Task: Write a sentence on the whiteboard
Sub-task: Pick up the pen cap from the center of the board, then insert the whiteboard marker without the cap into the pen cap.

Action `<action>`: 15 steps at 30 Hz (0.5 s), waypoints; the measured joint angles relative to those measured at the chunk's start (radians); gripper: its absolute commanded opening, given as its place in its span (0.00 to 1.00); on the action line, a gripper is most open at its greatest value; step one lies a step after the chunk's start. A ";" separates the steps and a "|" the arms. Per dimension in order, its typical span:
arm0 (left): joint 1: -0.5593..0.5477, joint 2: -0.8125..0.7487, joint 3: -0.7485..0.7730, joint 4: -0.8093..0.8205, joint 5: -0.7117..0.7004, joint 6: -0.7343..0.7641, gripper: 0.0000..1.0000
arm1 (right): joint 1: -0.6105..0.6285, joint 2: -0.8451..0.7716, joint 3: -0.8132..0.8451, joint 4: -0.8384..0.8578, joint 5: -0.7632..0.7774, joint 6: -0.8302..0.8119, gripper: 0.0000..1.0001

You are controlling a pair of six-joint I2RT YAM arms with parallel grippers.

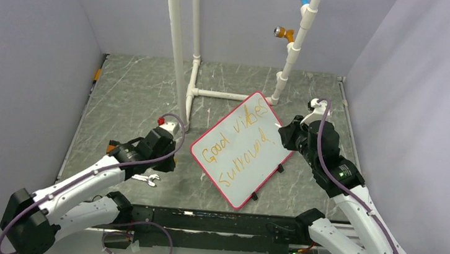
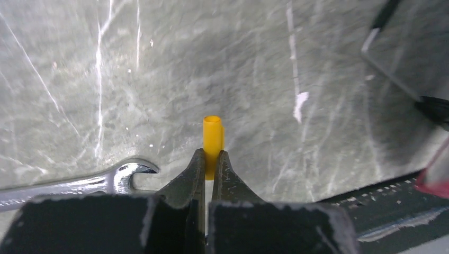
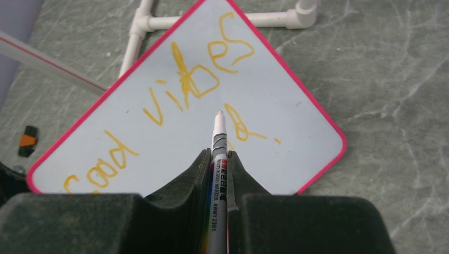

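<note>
The right gripper is pressed together on a slim white and grey marker, which points forward out of the jaws. Directly under and ahead of the marker tip lies the flat pale whiteboard with a thin pink-red rim. The tip stands over the last letter of the second line, but I cannot tell if it touches the surface. The orange-yellow handwritten sentence reads "Good vibes" beyond the tip, and the lower line, which looks like "surround", runs to the left of it. A small dot sits just to the right.

The left gripper is well apart from the board and pinches a small yellow plastic cap. A silver metal wrench lies just to its left.

I judge that the writing is at its end, or nearly so. The next move probably calls for lifting the marker straight up without smearing, then bringing it to the cap.
</note>
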 measured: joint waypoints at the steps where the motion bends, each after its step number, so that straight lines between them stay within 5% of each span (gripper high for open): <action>1: 0.000 -0.018 0.027 -0.016 0.005 0.019 0.00 | 0.000 0.000 0.005 0.003 -0.014 -0.002 0.00; 15: 0.000 -0.011 0.357 -0.187 0.048 0.297 0.00 | 0.000 0.000 0.024 0.043 -0.182 -0.008 0.00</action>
